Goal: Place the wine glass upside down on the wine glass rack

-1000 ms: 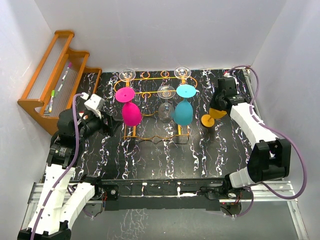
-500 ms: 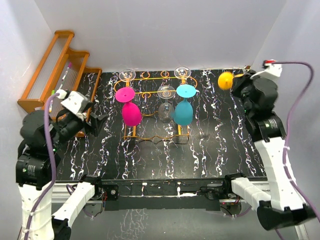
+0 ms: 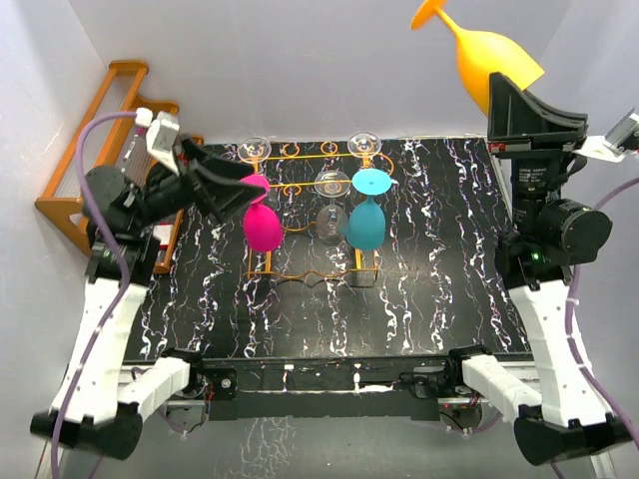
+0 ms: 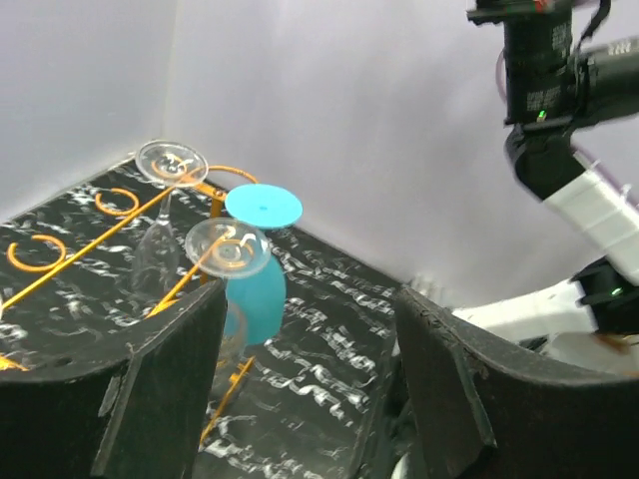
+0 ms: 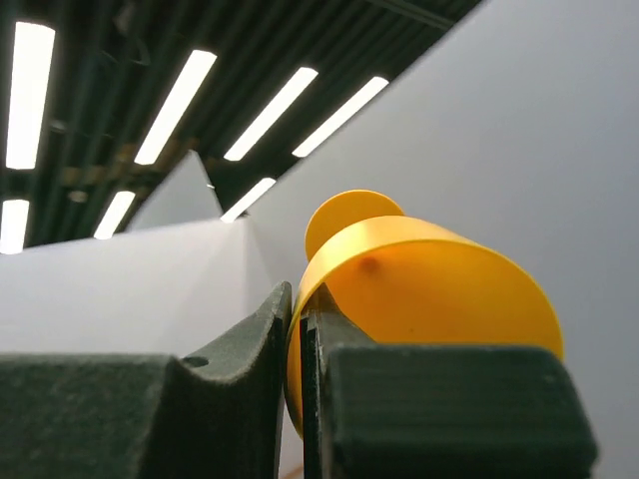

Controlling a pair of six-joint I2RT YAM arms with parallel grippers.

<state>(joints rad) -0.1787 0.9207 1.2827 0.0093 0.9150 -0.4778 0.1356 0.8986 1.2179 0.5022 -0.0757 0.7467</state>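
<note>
Both arms have risen. The left gripper (image 3: pixel 225 190) has its jaws released and empty near the orange-gold wire wine glass rack (image 3: pixel 300 155), where it could knock the hung magenta glass (image 3: pixel 262 228). The right gripper (image 3: pixel 504 88) has its jaws clenched on the rim of the opaque orange wine glass (image 3: pixel 479 55), raised high and well right of the rack; that thin pinch may slip.

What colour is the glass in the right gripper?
Orange-yellow wine glass; top external view shows it best.

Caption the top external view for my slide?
Right gripper holds orange wine glass aloft, foot up; left gripper open by the wine glass rack.
</note>
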